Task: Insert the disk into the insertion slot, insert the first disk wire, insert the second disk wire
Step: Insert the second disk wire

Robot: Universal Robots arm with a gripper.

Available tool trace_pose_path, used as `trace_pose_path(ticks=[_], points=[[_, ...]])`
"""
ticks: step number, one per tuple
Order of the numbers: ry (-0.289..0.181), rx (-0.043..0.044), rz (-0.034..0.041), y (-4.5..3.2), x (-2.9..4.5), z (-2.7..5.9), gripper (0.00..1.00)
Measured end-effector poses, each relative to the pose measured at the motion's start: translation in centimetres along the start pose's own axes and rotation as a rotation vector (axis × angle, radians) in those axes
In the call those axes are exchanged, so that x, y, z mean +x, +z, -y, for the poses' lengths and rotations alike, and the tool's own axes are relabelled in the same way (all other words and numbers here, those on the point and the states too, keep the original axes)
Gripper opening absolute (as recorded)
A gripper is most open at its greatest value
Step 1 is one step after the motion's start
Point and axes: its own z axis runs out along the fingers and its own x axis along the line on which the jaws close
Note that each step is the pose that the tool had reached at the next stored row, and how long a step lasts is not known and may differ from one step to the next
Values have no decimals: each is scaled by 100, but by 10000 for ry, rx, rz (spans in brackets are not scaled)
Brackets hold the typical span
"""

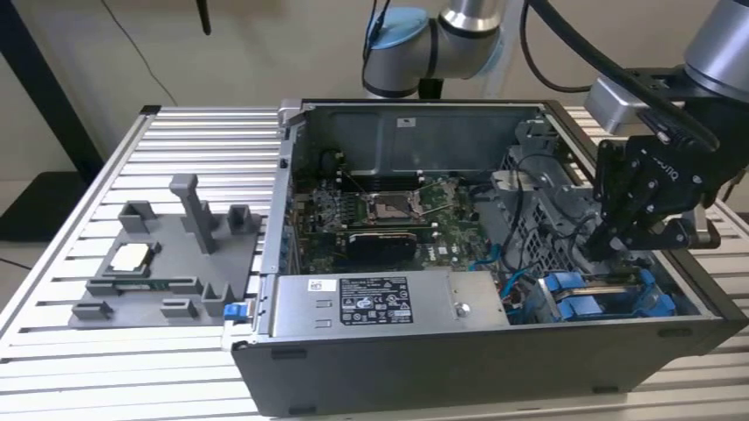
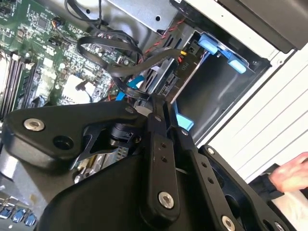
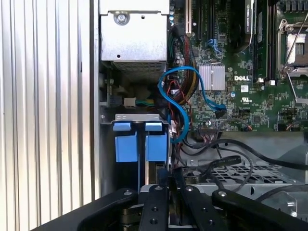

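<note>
exterior view shows our pincer [image 1: 611, 239] lowered into the drive corner of the open computer case [image 1: 468, 368], at the exterior view's right, with the blue carrier tabs of the disk [image 1: 585, 294] just below and beside its tips. in the first wrist view the disk [image 3: 139, 144] sits upright in its slot, its two blue handle tabs showing at the bay's mouth, so we judge the disk step done and the work to be at the wires. in the second wrist view our fingers [image 2: 156, 130] stand pressed close together with a black cable [image 2: 120, 50] looping just ahead of them; we take the pincer as narrowed, but whether a plug is nipped between the tips we cannot tell, since the linkage hides them. the risks we see come from crowding: the blue data cable [image 3: 185, 103] and the bundle of dark leads lie tangled near the bay, and a finger could hook one and drag it off the motherboard [image 3: 240, 72]. a plug met at a tilt could jam or bend its socket. a person's hand [image 2: 291, 175] rests near the worktop [image 1: 188, 140] edge, close to the arm's reach.
</note>
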Motion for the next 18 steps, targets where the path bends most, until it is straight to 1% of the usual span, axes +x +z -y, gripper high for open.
trace_pose_path(ticks=[7, 18], points=[[0, 0, -4, 9, 24, 14, 16], [-1, 0, -11, 14, 29, 27, 16]])
